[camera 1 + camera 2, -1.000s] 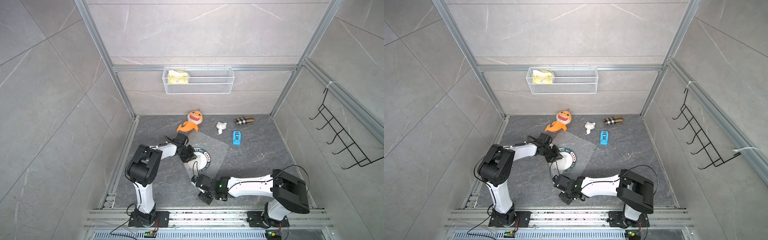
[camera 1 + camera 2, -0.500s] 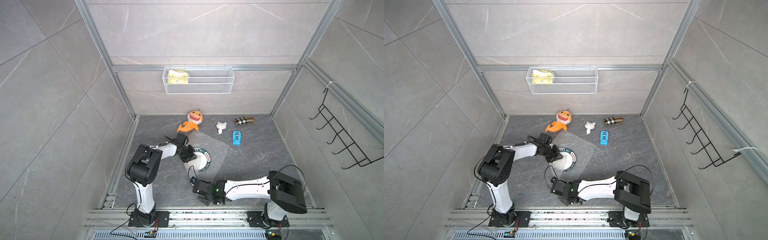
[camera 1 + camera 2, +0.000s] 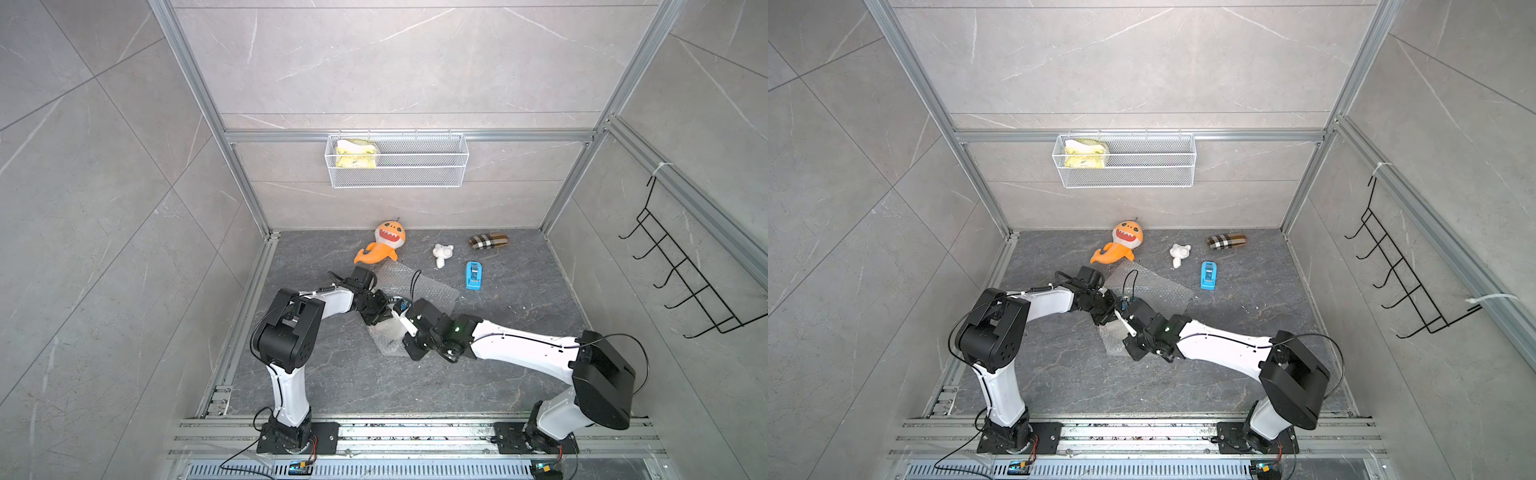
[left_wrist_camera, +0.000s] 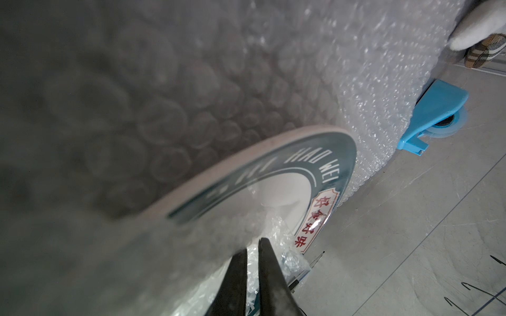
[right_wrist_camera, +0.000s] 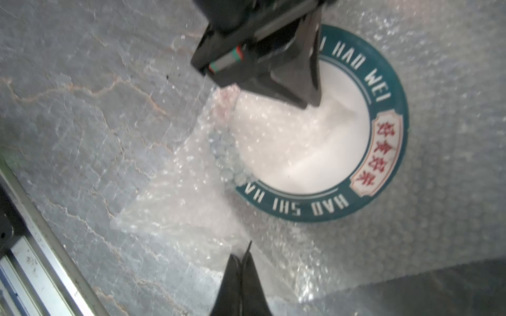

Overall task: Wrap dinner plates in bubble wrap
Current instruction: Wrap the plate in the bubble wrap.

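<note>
Left gripper [image 5: 310, 105] pinches wrap [image 5: 175, 208] flap onto plate [image 5: 323, 208] — anchoring it — while right gripper [image 5: 243, 254], closed on wrap's edge, seemingly readies next fold.

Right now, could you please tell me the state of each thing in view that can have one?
Plate, flat, face up, partly covered.
Bubble wrap, spread under the plate, one corner folded onto it.
Left claw, shut on the folded corner.
Right claw, shut; nothing clearly held.
Wire basket, hung up, yellow cloth inside.
</note>
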Robot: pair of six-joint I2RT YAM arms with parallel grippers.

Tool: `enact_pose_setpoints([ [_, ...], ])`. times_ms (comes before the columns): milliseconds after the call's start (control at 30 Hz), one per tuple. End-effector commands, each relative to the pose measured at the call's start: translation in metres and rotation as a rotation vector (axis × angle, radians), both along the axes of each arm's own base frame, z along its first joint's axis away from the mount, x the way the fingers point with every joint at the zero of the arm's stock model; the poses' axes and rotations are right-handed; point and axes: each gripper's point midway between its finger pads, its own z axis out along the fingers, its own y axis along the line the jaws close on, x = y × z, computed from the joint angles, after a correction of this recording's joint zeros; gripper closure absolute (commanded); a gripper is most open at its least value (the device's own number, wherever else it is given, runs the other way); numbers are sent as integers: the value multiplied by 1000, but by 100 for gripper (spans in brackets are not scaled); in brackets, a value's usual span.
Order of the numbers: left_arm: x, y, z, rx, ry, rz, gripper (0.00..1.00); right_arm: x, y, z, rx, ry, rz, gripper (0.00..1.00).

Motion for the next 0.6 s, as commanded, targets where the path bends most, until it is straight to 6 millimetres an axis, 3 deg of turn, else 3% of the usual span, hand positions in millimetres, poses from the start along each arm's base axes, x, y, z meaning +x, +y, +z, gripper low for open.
enact_pose_setpoints([
  [0, -25, 14, -37, 89, 125, 16, 85, 20, 17, -7, 9, 23, 59, 100],
  [200, -26, 13, -38, 79, 135, 16, 85, 67, 20, -24, -13, 40, -2, 100],
  [567, -26, 13, -39, 71, 146, 13, 86, 113, -9, -66, -147, 70, -162, 100],
])
